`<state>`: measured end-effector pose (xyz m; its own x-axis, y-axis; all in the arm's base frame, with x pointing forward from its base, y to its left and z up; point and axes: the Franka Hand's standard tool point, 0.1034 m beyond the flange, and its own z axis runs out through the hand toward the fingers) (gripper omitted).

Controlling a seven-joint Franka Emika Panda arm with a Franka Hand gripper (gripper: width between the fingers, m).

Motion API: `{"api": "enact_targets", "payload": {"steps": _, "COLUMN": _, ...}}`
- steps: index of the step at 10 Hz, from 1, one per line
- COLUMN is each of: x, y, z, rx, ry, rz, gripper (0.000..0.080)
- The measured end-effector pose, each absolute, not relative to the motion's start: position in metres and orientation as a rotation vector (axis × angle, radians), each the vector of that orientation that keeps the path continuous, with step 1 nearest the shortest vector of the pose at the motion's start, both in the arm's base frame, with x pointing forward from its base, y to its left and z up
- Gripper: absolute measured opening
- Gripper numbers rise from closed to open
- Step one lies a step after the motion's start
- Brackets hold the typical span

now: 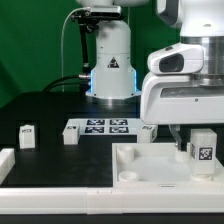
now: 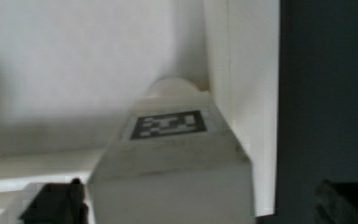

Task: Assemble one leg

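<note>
Now centred on the leg (image 1: 203, 148), upright on the big white tray (image 1: 140, 170) near the exterior view's right, tagged face turned to that camera. In the wrist view, seen lengthwise with the tag facing up, running down between the two dark fingertips (image 2: 51, 203) of the gripper (image 2: 197, 205). Jaws spread wide, a gap showing on either side of the leg, gripping nothing. Looks like the grasping step for this leg, not yet closed. Cannot tell whether already seated in a recess of the tray. Calls next for staying centred over the leg, coming down a little if needed, then closing evenly on its flat sides without tipping it against the tray wall just beside. Further out, spare legs (image 1: 27, 135) standing apart on the black table (image 1: 40, 110), to either side of the marker board (image 1: 100, 126).
</note>
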<state>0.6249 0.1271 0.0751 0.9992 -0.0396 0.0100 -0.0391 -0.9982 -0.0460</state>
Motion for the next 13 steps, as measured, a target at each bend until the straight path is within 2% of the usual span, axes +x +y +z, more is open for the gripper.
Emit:
{"api": "enact_targets", "payload": {"steps": 1, "x": 0.6247, "y": 0.1262, "z": 0.0745, "rx": -3.096, "ry": -0.06, "rz": -0.018, "gripper": 0.0563}}
{"api": "enact_targets", "payload": {"steps": 2, "x": 0.6246, "y": 0.1264, "z": 0.0743, "rx": -3.095, "ry": -0.028, "rz": -0.017, "gripper": 0.0426}}
{"api": "enact_targets", "payload": {"steps": 3, "x": 0.6247, "y": 0.1261, "z": 0.0742, "rx": -3.096, "ry": -0.028, "rz": -0.017, "gripper": 0.0426}}
{"api": "enact_targets", "payload": {"steps": 4, "x": 0.6249, "y": 0.1231, "z": 0.0738, "rx": -3.099, "ry": -0.024, "rz": -0.016, "gripper": 0.0295}}
{"api": "enact_targets", "payload": {"steps": 8, "x": 0.6248, "y": 0.1222, "z": 0.0732, "rx": -3.098, "ry": 0.047, "rz": -0.014, "gripper": 0.0295}}
{"api": "enact_targets", "payload": {"steps": 10, "x": 0.6249, "y": 0.1213, "z": 0.0732, "rx": -3.05, "ry": 0.601, "rz": -0.014, "gripper": 0.0295}}
{"api": "enact_targets", "payload": {"steps": 13, "x": 0.6257, "y": 0.1171, "z": 0.0717, "rx": -2.918, "ry": 1.065, "rz": 0.001, "gripper": 0.0295}}
